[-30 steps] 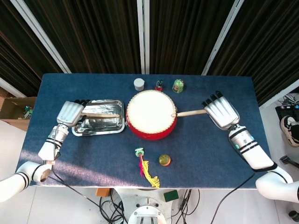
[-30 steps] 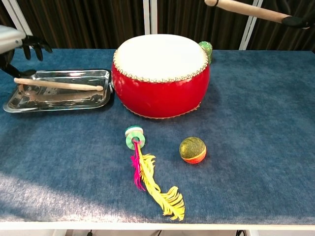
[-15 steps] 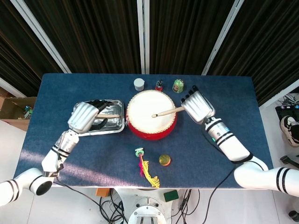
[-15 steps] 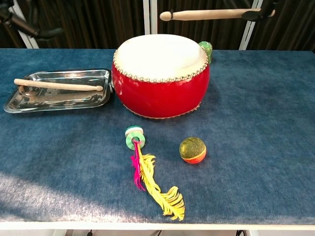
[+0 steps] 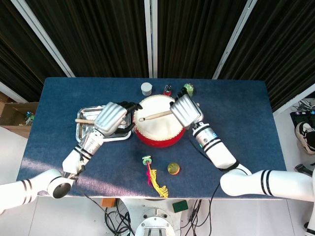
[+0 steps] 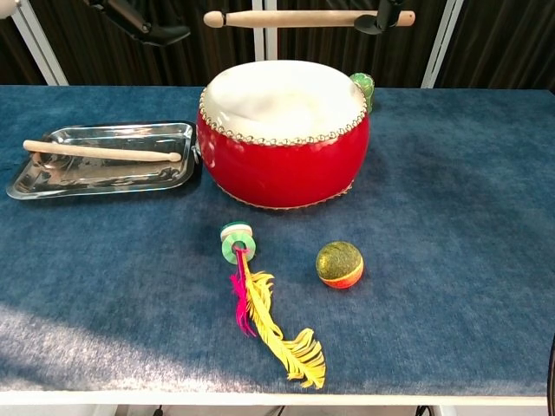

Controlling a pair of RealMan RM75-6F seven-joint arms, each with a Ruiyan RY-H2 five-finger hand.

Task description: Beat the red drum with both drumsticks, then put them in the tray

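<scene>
Blue-covered table (image 5: 236, 147), dark ribbed curtain (image 5: 192, 34) at far side, white upright posts (image 5: 151, 37), pale floor (image 5: 295, 123), cardboard box (image 5: 15, 115) at left

Head looks straight down — chest level, nearer.

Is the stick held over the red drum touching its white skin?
Apart. In the chest view the drumstick hangs level, with dark background showing between it and the drum.
</scene>
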